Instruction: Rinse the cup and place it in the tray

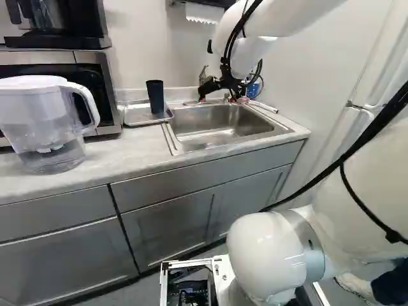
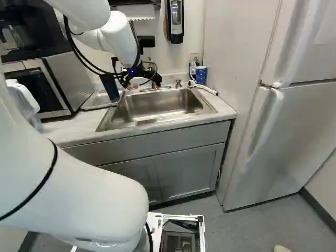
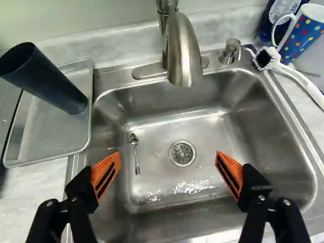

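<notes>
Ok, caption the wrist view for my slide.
Open hand over a sink with a spoon in it; alongside, a dark cup standing in a tray.

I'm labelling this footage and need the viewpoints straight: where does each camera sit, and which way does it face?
Left base view: on the base, behind-left of the arm, facing ahead and slightly down at pitcher and sink; arm at right.
Right base view: behind-right, same facing, at sink and fridge; arm at left.
Wrist view: on the wrist, looking along the open gripper down into the sink; both fingers show.
Both base views share the counter and cabinets.
</notes>
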